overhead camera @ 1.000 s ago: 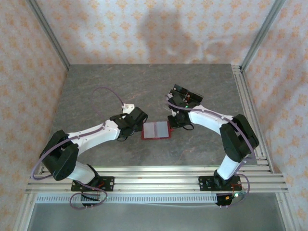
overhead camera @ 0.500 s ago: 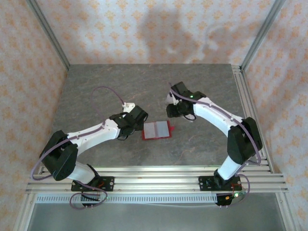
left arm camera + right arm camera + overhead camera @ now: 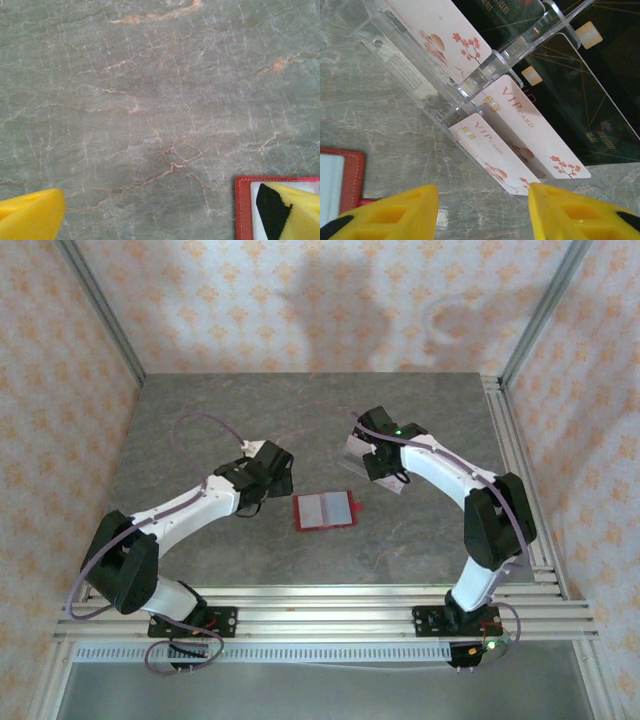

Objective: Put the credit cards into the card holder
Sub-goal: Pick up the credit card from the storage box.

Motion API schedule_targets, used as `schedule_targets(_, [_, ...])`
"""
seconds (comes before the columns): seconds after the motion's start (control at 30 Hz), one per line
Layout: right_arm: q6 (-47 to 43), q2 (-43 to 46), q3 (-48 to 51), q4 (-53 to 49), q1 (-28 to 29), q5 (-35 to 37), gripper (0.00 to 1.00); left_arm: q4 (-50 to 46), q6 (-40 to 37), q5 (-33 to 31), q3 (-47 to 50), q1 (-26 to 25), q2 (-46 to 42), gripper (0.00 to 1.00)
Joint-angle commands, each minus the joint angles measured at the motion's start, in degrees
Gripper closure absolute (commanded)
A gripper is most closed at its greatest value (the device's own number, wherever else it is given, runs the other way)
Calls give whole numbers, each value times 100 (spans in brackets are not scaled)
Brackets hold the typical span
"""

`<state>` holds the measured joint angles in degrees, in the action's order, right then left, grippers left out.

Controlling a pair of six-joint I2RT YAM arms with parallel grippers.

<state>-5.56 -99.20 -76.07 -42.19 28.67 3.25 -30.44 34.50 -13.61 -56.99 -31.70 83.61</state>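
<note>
Standing by the near edge, I see the card holder (image 3: pixel 325 510) lying spread open and flat on the grey veined table (image 3: pixel 200 420), roughly midway between the two arms. Its little tab sticks out on the right side. Two pale panels show inside its red border; from above I cannot say whether they are pockets or cards.

The left gripper (image 3: pixel 268 476) hangs just to the left of the card holder and slightly farther back, apart from it. In its wrist view the left gripper (image 3: pixel 160 220) has its jaws wide apart over bare stone, with nothing between them. One red corner of the card holder (image 3: pixel 242 205) sits just beside the right-hand fingertip (image 3: pixel 295 210).

The right gripper (image 3: pixel 378 468) is over a clear stand (image 3: pixel 362 450), behind and to the right of the card holder. Seen from its wrist, the right gripper (image 3: pixel 482 215) is also spread, holding nothing. Just ahead of its fingers (image 3: pixel 390 215) the clear stand (image 3: pixel 470 82) holds the credit cards (image 3: pixel 520 130). They are pale pink with blossom prints and VIP lettering, leaning tilted in the slots. Black cards (image 3: pixel 570 100) stand behind them. The card holder (image 3: pixel 350 175) shows at the lower left edge, apart from the stand.
</note>
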Motion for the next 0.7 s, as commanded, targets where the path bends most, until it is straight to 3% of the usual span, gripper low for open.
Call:
schedule_targets(0.0, [-239, -149, 25, -10, -71, 352, 50, -190, -5, 27, -233, 76, -129, 0])
schedule_targets(0.17, [-304, -293, 100, 54, -106, 452, 50, 54, 68, 269, -152, 254, -257, 0])
schedule_targets(0.67, [-411, -556, 258, 283, -239, 446, 51, 210, 189, 123, -32, 329, -554, 0])
